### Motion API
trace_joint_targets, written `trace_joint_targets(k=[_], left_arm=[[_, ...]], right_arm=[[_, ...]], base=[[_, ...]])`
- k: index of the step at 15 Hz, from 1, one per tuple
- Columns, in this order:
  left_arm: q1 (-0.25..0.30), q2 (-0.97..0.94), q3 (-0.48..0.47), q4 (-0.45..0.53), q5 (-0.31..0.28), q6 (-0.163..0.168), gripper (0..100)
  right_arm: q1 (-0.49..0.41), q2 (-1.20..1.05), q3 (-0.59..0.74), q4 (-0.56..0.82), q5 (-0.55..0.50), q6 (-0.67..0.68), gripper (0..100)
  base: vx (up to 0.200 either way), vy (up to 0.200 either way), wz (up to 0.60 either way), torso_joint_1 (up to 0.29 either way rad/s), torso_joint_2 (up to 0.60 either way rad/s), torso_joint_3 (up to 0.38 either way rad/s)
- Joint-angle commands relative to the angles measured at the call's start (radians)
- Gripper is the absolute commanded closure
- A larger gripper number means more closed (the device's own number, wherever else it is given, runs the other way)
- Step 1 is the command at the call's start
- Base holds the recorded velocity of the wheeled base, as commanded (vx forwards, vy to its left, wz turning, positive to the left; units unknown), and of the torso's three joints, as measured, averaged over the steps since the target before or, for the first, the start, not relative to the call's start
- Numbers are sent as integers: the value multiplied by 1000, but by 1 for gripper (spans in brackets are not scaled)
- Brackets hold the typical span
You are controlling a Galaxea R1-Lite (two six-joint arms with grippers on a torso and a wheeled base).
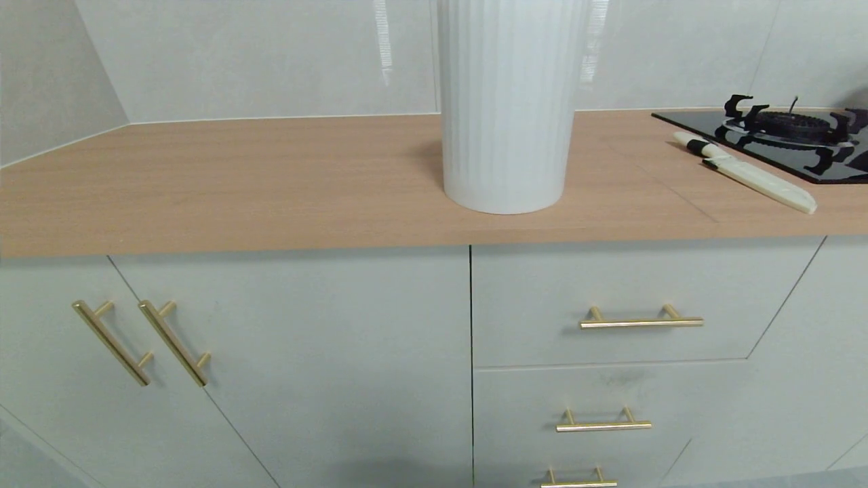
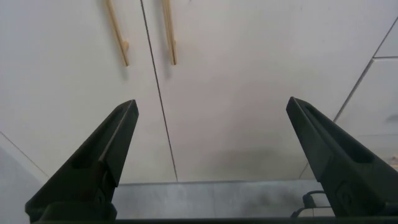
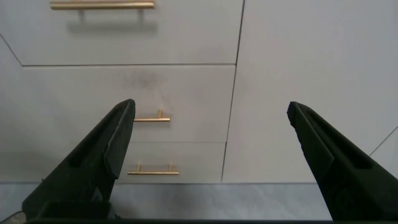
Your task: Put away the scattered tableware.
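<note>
A knife (image 1: pixel 746 173) with a cream blade and a white and black handle lies on the wooden countertop (image 1: pixel 271 183) at the far right, beside the hob. A tall white ribbed container (image 1: pixel 507 102) stands near the counter's front edge, right of centre. My left gripper (image 2: pixel 211 124) hangs open, low in front of the cabinet doors, nothing between its fingers. My right gripper (image 3: pixel 211 124) is open too, facing the lower drawer fronts, and holds nothing.
A black glass hob with a burner grate (image 1: pixel 786 129) fills the back right corner. Below the counter are two cabinet doors with gold bar handles (image 1: pixel 142 342) on the left and three drawers with gold handles (image 1: pixel 641 320) on the right. Tiled walls close the back and left.
</note>
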Motion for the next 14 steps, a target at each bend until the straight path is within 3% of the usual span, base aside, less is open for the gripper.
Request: trace_joint_targets(k=[1,3,8,14], left_arm=[[1,1,0,0,0,0,0],[1,1,0,0,0,0,0],[1,1,0,0,0,-1,0],[1,1,0,0,0,-1,0]], right_arm=[[0,1,0,0,0,0,0],[0,1,0,0,0,0,0],[0,1,0,0,0,0,0],[0,1,0,0,0,0,0]], base=[[0,0,0,0,0,0],[0,0,0,0,0,0],[200,0,0,-1,1,4],[0,0,0,0,0,0]])
